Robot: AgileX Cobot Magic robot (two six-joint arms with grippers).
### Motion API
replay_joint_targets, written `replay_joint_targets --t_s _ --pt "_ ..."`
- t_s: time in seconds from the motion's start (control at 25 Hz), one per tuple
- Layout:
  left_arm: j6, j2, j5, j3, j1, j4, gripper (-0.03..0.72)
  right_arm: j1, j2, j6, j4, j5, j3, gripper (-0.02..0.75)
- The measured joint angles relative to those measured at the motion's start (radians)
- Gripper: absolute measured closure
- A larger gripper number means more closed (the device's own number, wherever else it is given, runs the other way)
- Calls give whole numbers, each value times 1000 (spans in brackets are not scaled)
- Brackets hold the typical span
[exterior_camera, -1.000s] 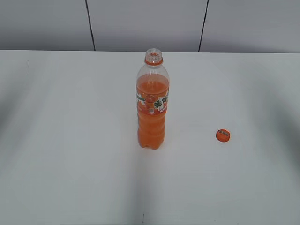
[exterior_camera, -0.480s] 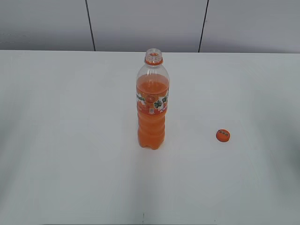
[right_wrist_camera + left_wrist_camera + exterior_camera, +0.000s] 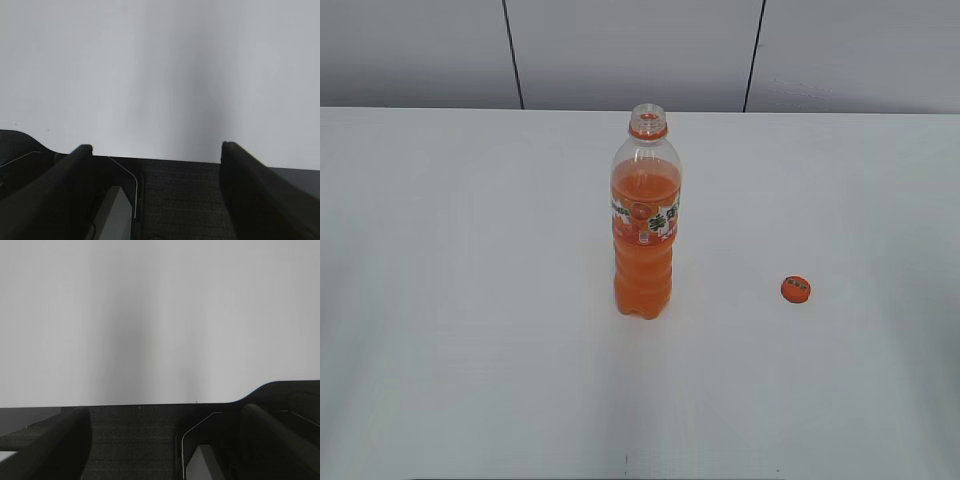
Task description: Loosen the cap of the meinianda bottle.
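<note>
Exterior: meinianda bottle (image 3: 645, 225) upright mid-table (image 3: 450, 300), neck uncapped; cap (image 3: 796, 289) lies on the table well to its right. No arms visible.
Left wrist: left gripper (image 3: 165, 440) fingers spread wide, empty, over table edge; no bottle.
Right wrist: right gripper (image 3: 155, 192) likewise apart, empty.

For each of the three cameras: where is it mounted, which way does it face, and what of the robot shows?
Exterior view: raised, slanting down at the table, the meinianda bottle and the cap lying off it; no robot visible.
Left wrist view: on the left arm, facing bare tabletop; left gripper open, empty.
Right wrist view: on the right arm, facing bare tabletop; right gripper open, empty.
Shared: both wrist views show only white table and dark fingers.
</note>
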Motion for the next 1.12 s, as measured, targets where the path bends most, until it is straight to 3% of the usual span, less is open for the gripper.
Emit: replay_joint_targets --t_s 0.76,1.12 --pt "0 -378 -73 40 0 -42 218 0 -104 2 20 19 140 152" --pt "0 -531 -72 41 0 -42 222 0 -181 2 20 18 152 152"
